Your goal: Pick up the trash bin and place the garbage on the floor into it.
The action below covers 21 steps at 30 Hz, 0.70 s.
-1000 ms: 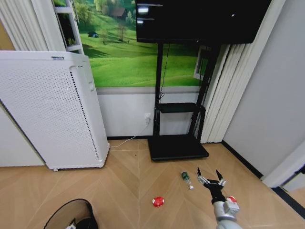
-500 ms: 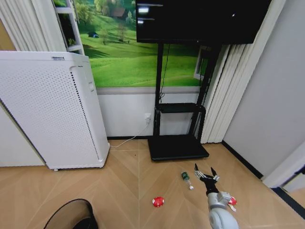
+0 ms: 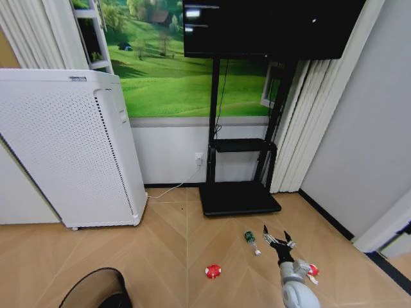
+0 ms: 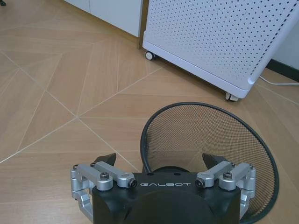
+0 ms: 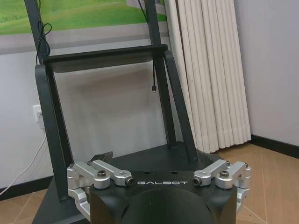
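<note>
Black mesh of the trash bin point(image 4: 210, 140) sits just beyond the open left hand point(image 4: 159, 164). On the floor point(image 3: 160, 244) lie a red piece point(image 3: 212, 271) and bottle point(image 3: 251, 241); the spread right hand point(image 3: 278, 239) has moved down slightly.

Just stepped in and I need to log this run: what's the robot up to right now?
The left end effector sits at the rim of the black mesh trash bin, low on the robot's left. The right end effector, open, hangs over the floor beside the small bottle. Two red-and-white pieces lie unpicked.
</note>
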Motion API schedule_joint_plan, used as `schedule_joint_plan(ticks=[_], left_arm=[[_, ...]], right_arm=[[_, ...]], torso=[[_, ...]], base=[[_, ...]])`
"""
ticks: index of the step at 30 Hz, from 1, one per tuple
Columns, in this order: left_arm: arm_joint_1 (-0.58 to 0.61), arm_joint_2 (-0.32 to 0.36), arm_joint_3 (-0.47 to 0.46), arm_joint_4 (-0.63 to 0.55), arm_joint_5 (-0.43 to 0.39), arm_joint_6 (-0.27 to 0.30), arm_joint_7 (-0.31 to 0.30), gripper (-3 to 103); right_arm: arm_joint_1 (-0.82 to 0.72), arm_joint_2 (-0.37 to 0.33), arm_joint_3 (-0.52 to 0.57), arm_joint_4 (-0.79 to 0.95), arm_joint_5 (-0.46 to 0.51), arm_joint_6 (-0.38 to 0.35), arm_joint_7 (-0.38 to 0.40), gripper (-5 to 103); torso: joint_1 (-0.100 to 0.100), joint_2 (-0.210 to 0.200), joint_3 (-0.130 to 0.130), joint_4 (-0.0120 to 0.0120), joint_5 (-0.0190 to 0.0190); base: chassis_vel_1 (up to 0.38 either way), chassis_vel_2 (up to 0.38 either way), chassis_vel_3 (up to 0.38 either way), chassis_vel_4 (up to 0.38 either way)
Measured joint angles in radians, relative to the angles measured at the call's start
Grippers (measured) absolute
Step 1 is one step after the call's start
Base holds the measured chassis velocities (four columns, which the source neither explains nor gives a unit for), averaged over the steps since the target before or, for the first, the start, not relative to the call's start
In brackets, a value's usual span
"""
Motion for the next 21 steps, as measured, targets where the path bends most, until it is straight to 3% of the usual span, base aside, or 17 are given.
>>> schedule_joint_plan(ticks=[12,17,21], left_arm=[[-0.127,0.09,-0.035,0.186,-0.081,0.055,0.039,101],[-0.166,0.114,-0.042,0.231,-0.083,0.061,0.047,93],[-0.192,0.135,-0.049,0.257,-0.083,0.07,0.056,77]], right_arm=[[-0.013,-0.018,0.012,0.036,-0.004,-0.017,0.009,100],[-0.022,-0.02,0.015,0.063,-0.004,-0.021,0.017,100],[-0.032,-0.031,0.016,0.074,-0.003,-0.022,0.018,100]], torso=[[0.0,0.001,0.001,0.0001,0.0002],[0.0,0.001,0.001,0.0001,0.0],[0.0,0.001,0.001,0.0,0.0001]], base=[[0.0,0.0,0.0,0.0],[0.0,0.0,0.0,0.0],[0.0,0.0,0.0,0.0]])
